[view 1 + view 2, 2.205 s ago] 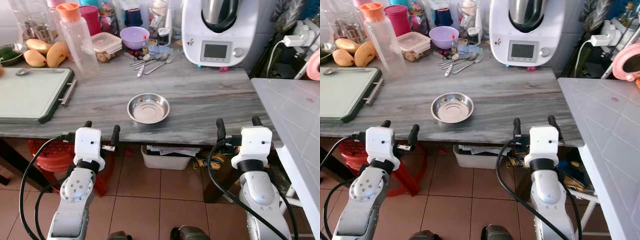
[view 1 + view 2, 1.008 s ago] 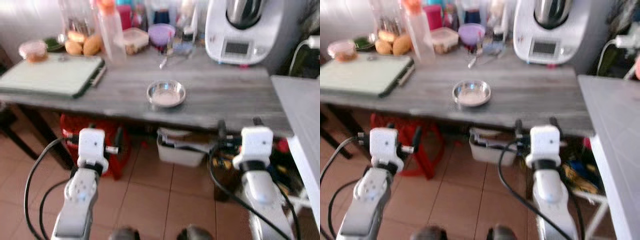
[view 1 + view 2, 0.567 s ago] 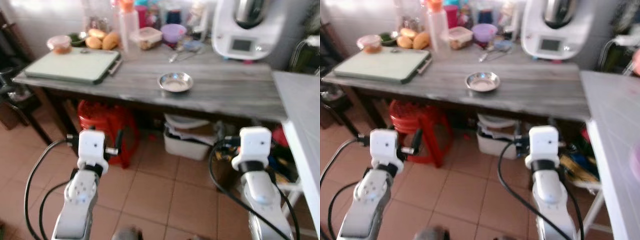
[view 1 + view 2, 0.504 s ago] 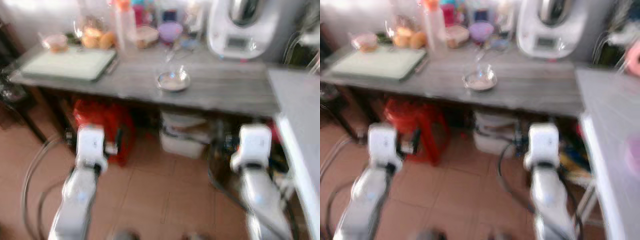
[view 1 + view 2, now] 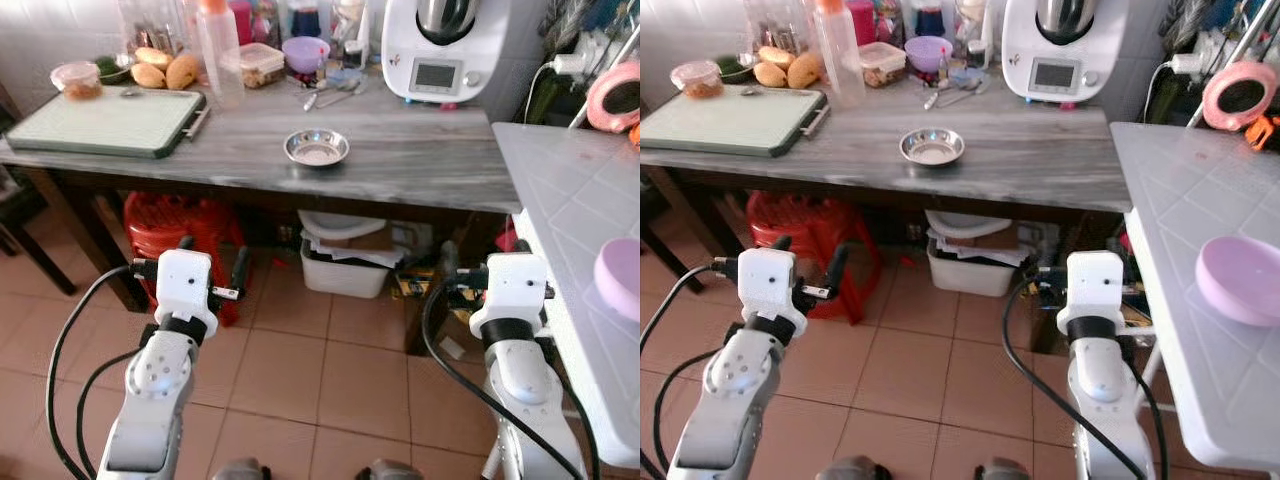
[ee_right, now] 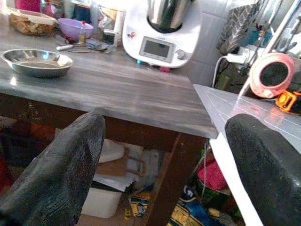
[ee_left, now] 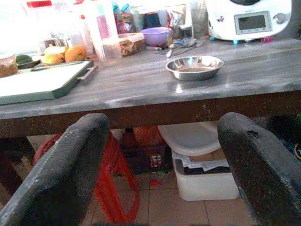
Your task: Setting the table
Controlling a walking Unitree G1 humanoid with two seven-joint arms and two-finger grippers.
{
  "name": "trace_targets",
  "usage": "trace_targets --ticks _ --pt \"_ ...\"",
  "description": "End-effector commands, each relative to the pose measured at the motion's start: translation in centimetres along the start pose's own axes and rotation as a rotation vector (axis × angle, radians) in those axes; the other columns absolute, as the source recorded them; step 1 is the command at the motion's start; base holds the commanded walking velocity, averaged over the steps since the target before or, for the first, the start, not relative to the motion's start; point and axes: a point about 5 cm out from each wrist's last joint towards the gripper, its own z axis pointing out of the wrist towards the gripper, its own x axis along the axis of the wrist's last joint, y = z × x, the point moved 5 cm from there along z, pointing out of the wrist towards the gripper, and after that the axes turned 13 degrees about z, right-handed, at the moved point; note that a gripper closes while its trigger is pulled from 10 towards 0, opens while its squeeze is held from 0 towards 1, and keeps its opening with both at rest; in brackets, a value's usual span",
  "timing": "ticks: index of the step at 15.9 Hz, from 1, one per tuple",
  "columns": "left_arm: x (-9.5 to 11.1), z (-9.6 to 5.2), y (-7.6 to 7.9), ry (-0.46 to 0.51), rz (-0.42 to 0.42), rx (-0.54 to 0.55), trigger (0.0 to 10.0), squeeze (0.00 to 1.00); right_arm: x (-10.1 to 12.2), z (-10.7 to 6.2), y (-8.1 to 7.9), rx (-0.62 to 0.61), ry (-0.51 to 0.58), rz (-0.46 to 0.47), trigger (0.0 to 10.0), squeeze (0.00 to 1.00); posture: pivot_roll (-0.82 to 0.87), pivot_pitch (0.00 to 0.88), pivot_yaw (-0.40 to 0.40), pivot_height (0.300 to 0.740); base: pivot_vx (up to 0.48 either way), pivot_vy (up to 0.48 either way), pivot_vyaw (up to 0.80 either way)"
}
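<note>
A small steel bowl [image 5: 316,148] sits alone near the middle of the long grey table [image 5: 420,170]. Loose cutlery [image 5: 330,90] and a purple bowl [image 5: 305,52] lie at the table's back. A pink bowl [image 5: 620,280] rests on the white table [image 5: 560,170] to my right. My left gripper [image 7: 162,122] and right gripper [image 6: 164,125] are both open and hold nothing. They hang over the tiled floor, well short of the grey table's front edge and a little higher than its top.
A green cutting board [image 5: 100,120], a tall bottle [image 5: 218,55], mangoes [image 5: 165,72] and a white kitchen machine [image 5: 445,45] crowd the table's left and back. Under it stand a red stool [image 5: 185,225] and a white bin [image 5: 340,265].
The view has pulled back from the grey table, which now lies farther off. The white table's pink bowl has come into view. Both grippers stay open.
</note>
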Motion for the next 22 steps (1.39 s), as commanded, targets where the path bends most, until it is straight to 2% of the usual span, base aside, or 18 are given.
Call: trace_targets --ticks 1,2,3,11,19,22 --pt "0.58 0.01 0.20 0.019 -0.002 -0.020 10.0 0.00 0.05 0.20 -0.17 0.004 -0.005 -0.004 10.0 0.00 0.00 0.018 0.011 0.740 0.000 0.000 0.00" --pt "0.67 0.03 0.25 0.023 -0.003 -0.022 10.0 0.00 0.03 0.35 -0.25 -0.002 -0.007 -0.022 10.0 0.00 0.00 0.018 0.011 0.740 0.000 0.000 0.00" --pt "0.77 0.06 0.29 0.027 -0.004 -0.025 10.0 0.00 -0.02 0.48 -0.83 0.042 -0.009 -0.004 10.0 0.00 0.01 0.018 0.006 0.740 0.000 0.000 0.00" --pt "0.99 0.18 0.45 0.038 -0.015 -0.040 10.0 0.00 -0.39 0.54 -0.91 0.052 -0.046 0.087 10.0 0.00 0.01 0.009 0.005 0.740 0.000 0.000 0.00" --pt "1.04 0.10 0.69 0.041 -0.022 -0.054 10.0 0.00 -0.59 0.52 -1.02 0.064 -0.061 0.097 10.0 0.00 0.00 0.017 0.004 0.740 0.000 0.000 -0.77" --pt "1.06 0.12 0.73 0.042 -0.023 -0.056 10.0 0.00 -0.52 0.44 -1.10 0.070 -0.055 0.098 10.0 0.00 0.00 0.018 0.004 0.740 0.000 -0.160 0.00"
